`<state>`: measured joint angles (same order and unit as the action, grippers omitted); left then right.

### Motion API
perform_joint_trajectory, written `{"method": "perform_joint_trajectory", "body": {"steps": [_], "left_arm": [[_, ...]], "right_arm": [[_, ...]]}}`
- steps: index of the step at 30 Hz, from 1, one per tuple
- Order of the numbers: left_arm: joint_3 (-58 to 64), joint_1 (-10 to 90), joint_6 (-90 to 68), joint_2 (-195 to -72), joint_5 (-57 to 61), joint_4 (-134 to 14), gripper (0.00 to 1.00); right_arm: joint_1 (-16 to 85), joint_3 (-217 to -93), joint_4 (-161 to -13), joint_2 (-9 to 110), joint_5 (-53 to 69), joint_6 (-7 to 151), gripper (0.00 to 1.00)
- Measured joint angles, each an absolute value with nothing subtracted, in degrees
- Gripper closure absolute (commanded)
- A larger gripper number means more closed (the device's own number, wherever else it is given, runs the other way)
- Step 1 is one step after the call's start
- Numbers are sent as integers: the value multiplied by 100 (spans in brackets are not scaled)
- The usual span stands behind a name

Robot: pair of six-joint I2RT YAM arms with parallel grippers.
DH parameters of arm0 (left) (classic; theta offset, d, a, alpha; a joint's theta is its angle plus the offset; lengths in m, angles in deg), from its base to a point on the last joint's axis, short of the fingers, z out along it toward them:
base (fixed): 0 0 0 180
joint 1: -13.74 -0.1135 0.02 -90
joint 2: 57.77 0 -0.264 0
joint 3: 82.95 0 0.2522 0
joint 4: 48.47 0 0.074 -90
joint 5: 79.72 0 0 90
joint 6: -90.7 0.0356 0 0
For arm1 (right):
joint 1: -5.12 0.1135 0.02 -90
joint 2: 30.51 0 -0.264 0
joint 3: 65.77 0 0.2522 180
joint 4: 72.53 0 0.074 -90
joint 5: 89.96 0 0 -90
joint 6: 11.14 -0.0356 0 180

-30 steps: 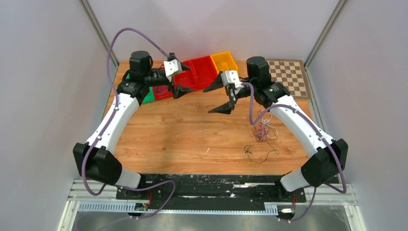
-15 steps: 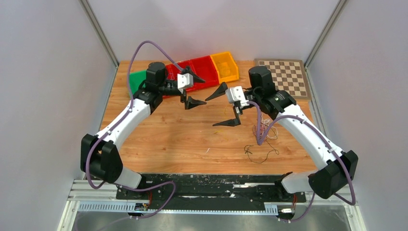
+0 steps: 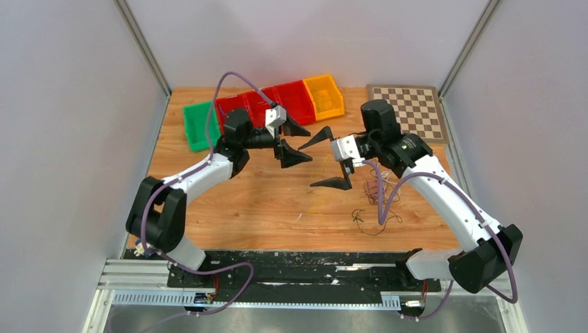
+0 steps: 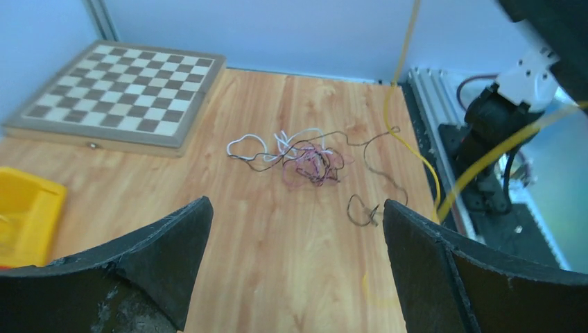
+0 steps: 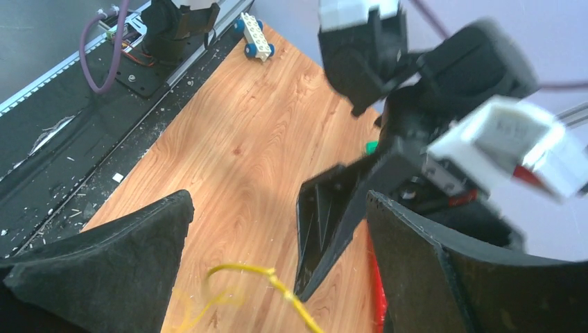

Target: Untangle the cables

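Observation:
A tangle of white, pink and dark thin cables [image 3: 379, 186] lies on the wooden table, right of centre; it also shows in the left wrist view [image 4: 299, 157]. A loose black cable [image 3: 367, 219] lies just in front of it. A thin yellow cable [image 4: 410, 147] rises off the table; it passes between my right fingers in the right wrist view [image 5: 279, 286]. I cannot tell what holds it up. My left gripper [image 3: 297, 143] is open and empty above the table's middle. My right gripper [image 3: 324, 159] is open, facing the left one, left of the tangle.
Green [image 3: 197, 125], red [image 3: 295, 98] and yellow [image 3: 324, 94] bins stand along the back edge. A chessboard [image 3: 410, 111] lies at the back right. A small wheeled brick toy [image 5: 254, 37] sits near the table's front edge. The left gripper's finger [image 5: 331, 220] is close before my right gripper.
My left arm has swung from over the bins to the right and nearer, toward the table's middle. My right gripper has moved slightly nearer and lower. Both stayed open.

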<state>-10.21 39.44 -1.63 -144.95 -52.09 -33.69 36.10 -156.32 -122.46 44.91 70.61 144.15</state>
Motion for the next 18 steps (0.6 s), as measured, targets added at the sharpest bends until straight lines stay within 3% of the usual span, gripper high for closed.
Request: {"method": "perform_joint_trajectory", "body": {"steps": [6, 18], "left_arm": [[-1355, 4103, -2123, -15280, -4829, -1417, 0], [-918, 4881, -3800, -16132, -4766, 980, 0]], "right_arm": [[3660, -15619, -12326, 4279, 7181, 14584, 0], [3772, -15683, -12429, 4475, 7303, 14634, 0]]}}
